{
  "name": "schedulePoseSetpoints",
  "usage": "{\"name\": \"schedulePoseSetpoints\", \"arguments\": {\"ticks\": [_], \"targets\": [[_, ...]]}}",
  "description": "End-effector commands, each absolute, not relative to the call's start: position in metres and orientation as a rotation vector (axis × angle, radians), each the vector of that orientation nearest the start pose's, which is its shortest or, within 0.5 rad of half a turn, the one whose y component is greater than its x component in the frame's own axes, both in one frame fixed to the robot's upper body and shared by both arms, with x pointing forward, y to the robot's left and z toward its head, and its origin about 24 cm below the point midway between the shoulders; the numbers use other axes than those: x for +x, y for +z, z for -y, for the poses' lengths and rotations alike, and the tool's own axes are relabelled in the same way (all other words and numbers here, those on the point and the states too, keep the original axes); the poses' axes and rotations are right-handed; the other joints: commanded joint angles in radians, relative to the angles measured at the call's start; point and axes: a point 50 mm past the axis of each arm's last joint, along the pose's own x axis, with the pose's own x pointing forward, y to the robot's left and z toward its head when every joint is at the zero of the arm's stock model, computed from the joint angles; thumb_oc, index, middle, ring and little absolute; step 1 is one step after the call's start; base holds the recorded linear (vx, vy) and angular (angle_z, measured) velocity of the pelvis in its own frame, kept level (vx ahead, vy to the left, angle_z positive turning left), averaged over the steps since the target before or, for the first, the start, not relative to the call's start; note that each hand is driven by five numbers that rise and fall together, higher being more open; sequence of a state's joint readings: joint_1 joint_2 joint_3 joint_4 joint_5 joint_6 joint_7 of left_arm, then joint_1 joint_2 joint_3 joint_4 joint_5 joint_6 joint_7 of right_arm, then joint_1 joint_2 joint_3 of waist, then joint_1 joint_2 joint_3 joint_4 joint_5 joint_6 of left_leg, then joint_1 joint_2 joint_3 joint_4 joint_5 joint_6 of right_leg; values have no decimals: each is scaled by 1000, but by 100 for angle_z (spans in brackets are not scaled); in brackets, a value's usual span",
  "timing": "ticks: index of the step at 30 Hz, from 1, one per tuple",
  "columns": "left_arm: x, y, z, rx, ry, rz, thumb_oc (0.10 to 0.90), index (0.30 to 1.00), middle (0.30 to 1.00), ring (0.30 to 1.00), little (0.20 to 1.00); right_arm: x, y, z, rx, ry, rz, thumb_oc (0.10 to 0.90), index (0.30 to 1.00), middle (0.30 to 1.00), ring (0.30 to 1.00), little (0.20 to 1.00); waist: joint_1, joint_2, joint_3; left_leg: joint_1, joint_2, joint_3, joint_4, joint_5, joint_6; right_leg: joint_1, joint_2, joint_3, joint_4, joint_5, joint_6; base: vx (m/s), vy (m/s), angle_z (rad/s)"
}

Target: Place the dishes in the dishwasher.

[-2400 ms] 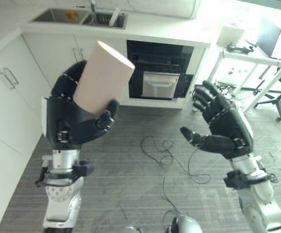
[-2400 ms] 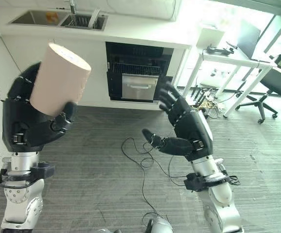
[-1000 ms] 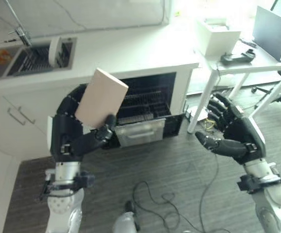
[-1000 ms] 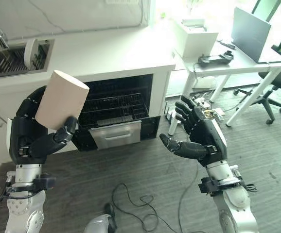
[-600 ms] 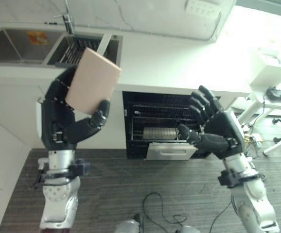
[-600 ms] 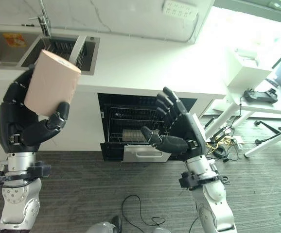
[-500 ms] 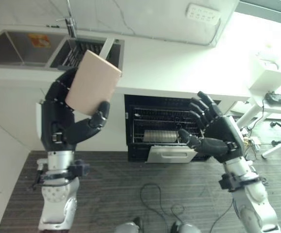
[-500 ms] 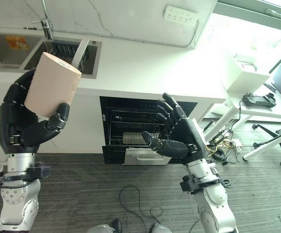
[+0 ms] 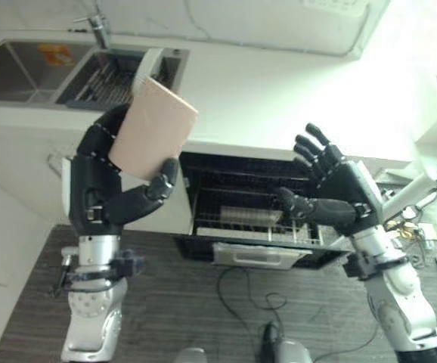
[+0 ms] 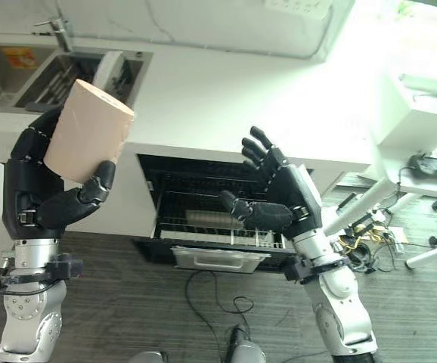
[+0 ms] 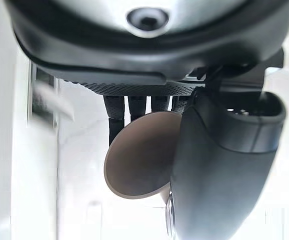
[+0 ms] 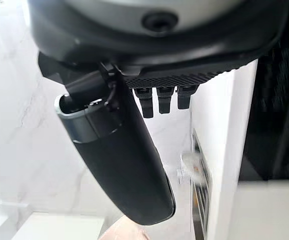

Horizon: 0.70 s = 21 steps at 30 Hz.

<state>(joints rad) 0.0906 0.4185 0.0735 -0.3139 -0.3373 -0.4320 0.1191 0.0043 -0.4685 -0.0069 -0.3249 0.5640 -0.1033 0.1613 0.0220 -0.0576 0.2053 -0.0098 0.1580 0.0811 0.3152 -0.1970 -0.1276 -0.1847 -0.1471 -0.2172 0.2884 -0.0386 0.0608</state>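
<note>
Holding a beige cup (image 9: pixel 152 129) tilted and raised above the counter (image 9: pixel 279 91), the left hand (image 9: pixel 105 193) is curled round it for carriage; the right hand (image 10: pixel 283 198) is kept spread, empty, before the open dishwasher's pulled-out rack (image 10: pixel 218 227).

the dishwasher (image 9: pixel 256 219) now lies closer and lower before the robot than half a second ago, its rack (image 10: pixel 218 227) showing drawn out further. the open right hand (image 9: pixel 336 198) has dropped slightly, over the rack.
</note>
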Motion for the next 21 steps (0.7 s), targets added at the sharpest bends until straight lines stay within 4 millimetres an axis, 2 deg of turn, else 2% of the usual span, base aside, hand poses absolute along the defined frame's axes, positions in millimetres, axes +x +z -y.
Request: {"name": "schedulePoseSetpoints", "arguments": {"ticks": [1,3,4,5,6,7,8,11,15,18,19,21], "targets": [[202,196,-212,54,-3,943,400,300,300,300,300,225,178,204,87,324,604,800,900,900,900,900,-28,8,-77,12,80,78,-15,204,-28,29,-69,6,12,-48,73,76,-257,0],[203,192,-211,41,-17,929,400,300,300,300,300,224,177,206,76,314,600,800,900,900,900,900,-32,11,-70,-1,62,117,-15,202,-20,44,-67,-9,12,-58,66,47,-124,9],[205,190,-210,25,-24,916,400,300,300,300,300,225,177,205,74,306,596,800,900,900,900,900,-33,17,-65,-24,32,128,-15,152,-4,47,-61,-8,12,-60,70,22,-7,28],[205,189,-210,18,-26,910,400,300,300,300,300,225,176,204,74,304,593,800,900,900,900,900,-34,19,-65,-31,21,130,-15,134,2,46,-59,-6,12,-60,73,27,28,37],[206,185,-209,6,-33,893,400,300,300,300,300,226,174,203,75,300,587,800,900,900,900,900,-36,31,-64,-57,1,136,-15,83,12,46,-50,-6,12,-57,81,34,52,35],[208,182,-207,7,-44,880,400,300,300,300,300,227,172,201,81,300,584,800,900,900,900,900,-42,46,-63,-91,7,155,-15,70,12,50,-40,-14,12,-58,88,43,56,24],[210,181,-205,11,-53,875,400,300,300,300,300,227,170,200,87,300,581,800,900,900,900,900,-44,51,-62,-110,17,166,-15,78,7,57,-36,-19,12,-61,90,43,74,34],[223,176,-196,49,-72,840,400,300,300,300,300,232,162,200,111,295,527,800,900,900,900,900,-44,49,-78,-129,-11,92,-15,61,24,70,-15,0,12,-87,78,26,86,4],[229,170,-193,92,-81,814,400,300,300,300,300,231,157,199,240,362,491,800,900,900,900,900,-50,43,-104,-112,-16,103,-15,37,34,85,-30,-19,12,-92,83,44,70,-26],[234,165,-186,128,-91,809,400,300,300,300,300,234,152,189,315,412,464,800,900,900,900,900,-50,38,-110,-105,-15,110,-15,31,39,93,-41,-35,12,-90,84,34,49,1],[240,164,-180,162,-78,834,400,300,300,300,300,241,149,178,447,472,433,800,900,900,900,900,-47,33,-114,-101,-21,103,-15,21,42,96,-46,-36,12,-90,87,49,44,7],[243,162,-176,183,-87,837,400,300,300,300,300,244,147,170,502,510,412,800,900,900,900,900,-47,30,-117,-94,-21,108,-15,15,46,98,-46,-34,12,-93,87,50,34,2]]}}
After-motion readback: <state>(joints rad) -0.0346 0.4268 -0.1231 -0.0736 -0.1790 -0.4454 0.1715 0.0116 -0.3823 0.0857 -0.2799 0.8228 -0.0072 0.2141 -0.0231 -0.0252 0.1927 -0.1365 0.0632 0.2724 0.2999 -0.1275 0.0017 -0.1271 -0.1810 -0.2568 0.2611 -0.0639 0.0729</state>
